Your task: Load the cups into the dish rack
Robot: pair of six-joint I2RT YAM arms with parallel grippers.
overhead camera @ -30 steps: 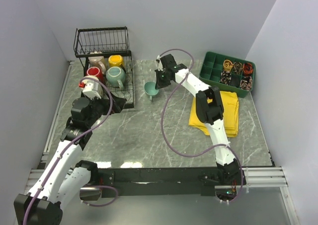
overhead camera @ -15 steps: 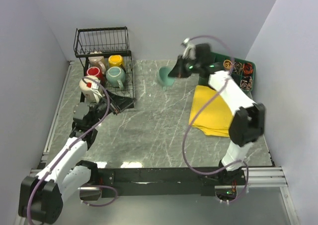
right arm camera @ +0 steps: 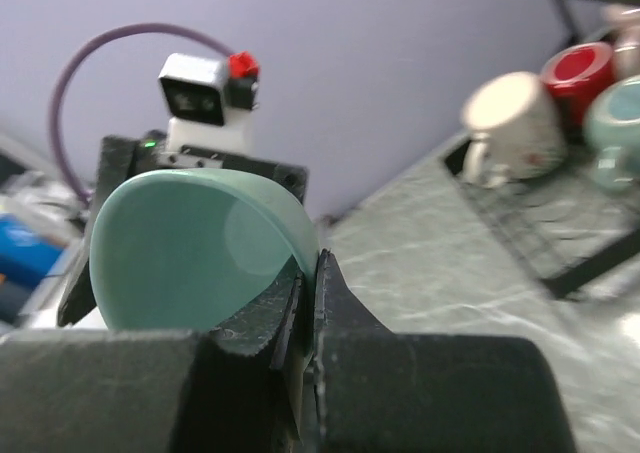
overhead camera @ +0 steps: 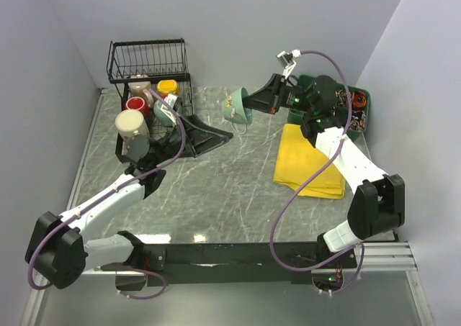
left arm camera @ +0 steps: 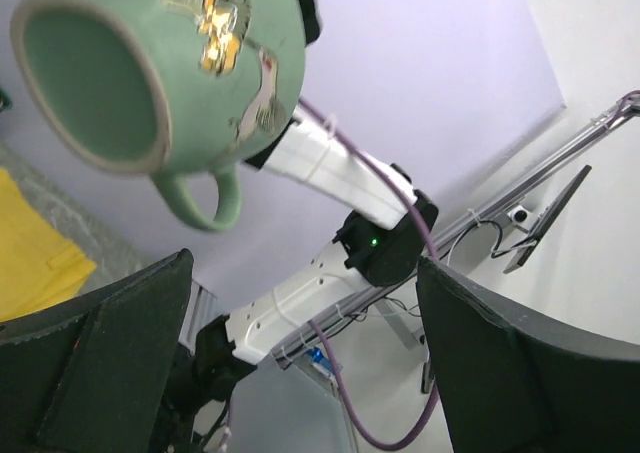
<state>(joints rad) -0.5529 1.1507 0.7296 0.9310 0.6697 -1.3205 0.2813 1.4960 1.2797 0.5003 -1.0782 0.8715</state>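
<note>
Your right claw [overhead camera: 252, 103] is clamped on the rim of the teal glazed ceramic mug [overhead camera: 235, 107] — held aloft, tilted. Your left claw [overhead camera: 211, 142] gapes wide and empty — the mug is just ahead of it, the black wire dish rack [overhead camera: 148, 61] close behind.

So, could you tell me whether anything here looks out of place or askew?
Only the teal mug stands out: it hangs in mid-air, tipped on its side, pinched by its rim in the right end effector, away from the dish rack. Nothing looks spilled or broken.
</note>
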